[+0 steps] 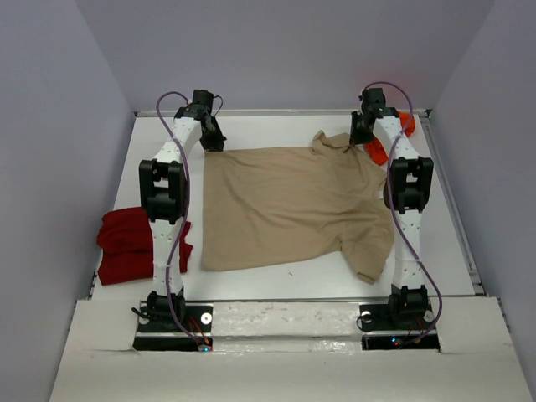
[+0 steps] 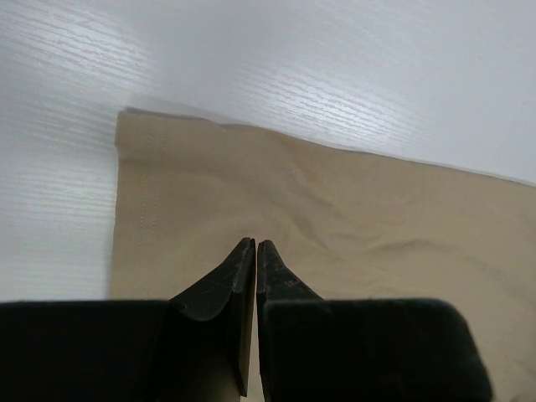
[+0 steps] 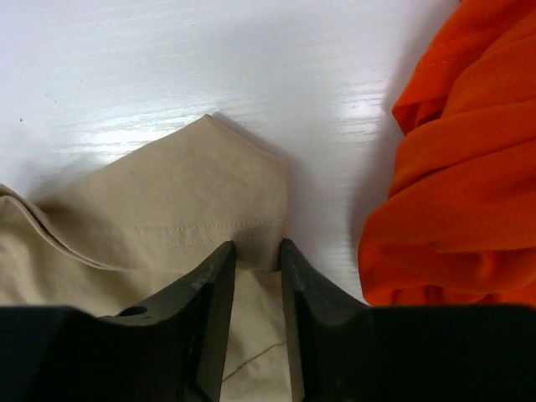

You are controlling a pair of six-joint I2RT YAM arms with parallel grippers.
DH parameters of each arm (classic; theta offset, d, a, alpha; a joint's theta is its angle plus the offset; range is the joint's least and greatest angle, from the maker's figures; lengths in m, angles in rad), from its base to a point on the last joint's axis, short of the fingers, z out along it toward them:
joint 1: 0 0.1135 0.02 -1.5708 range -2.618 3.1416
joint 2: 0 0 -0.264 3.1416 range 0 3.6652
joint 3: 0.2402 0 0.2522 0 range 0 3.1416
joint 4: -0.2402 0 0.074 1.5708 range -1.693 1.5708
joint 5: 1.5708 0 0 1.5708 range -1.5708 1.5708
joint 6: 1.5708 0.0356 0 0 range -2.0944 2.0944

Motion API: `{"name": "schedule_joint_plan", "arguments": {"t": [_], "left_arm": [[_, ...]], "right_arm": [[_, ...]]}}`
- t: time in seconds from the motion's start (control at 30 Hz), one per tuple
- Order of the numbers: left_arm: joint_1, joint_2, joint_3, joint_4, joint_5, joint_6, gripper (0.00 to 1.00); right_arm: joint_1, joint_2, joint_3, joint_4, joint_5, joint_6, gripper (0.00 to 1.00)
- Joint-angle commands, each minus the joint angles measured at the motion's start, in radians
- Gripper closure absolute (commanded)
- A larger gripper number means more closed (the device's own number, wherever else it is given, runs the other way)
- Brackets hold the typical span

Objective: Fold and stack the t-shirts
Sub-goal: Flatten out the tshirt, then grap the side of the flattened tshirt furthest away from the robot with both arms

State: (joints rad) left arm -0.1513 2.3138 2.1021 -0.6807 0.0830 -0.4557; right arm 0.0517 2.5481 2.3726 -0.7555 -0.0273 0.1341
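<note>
Here, the left gripper [image 2: 255,244] has its jaws pressed together, holding nothing, above the tan t-shirt [image 2: 335,218] near a hemmed corner. The right gripper [image 3: 257,244] stands with jaws apart, a stitched tan edge lying between them (not yet clamped), and the orange t-shirt [image 3: 461,167] just beside. Only the overhead view shows the red t-shirt [image 1: 126,243], bunched at the left edge of the table [image 1: 276,283]. Three shirts, two arms; the tan one lies spread mid-table.
</note>
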Motion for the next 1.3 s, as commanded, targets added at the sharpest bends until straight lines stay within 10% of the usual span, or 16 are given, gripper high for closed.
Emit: {"name": "schedule_joint_plan", "arguments": {"t": [0.0,0.03,0.3,0.47,1.27], "left_arm": [[-0.005,-0.083,-0.005,0.000,0.015,0.017,0.84],[-0.007,-0.088,-0.010,0.004,0.012,0.015,0.84],[-0.005,-0.071,-0.014,-0.002,-0.026,0.006,0.83],[-0.004,-0.067,0.034,-0.048,-0.198,0.000,0.46],[0.047,0.162,0.239,-0.137,-0.235,0.035,0.48]], "right_arm": [[-0.007,0.018,0.054,0.035,-0.013,-0.004,0.82],[-0.007,0.023,0.059,0.035,-0.020,-0.002,1.00],[-0.007,-0.014,0.031,0.076,-0.025,0.006,1.00],[-0.007,-0.080,-0.022,0.101,0.004,-0.008,1.00],[0.013,-0.282,-0.154,0.124,-0.046,-0.013,1.00]]}}
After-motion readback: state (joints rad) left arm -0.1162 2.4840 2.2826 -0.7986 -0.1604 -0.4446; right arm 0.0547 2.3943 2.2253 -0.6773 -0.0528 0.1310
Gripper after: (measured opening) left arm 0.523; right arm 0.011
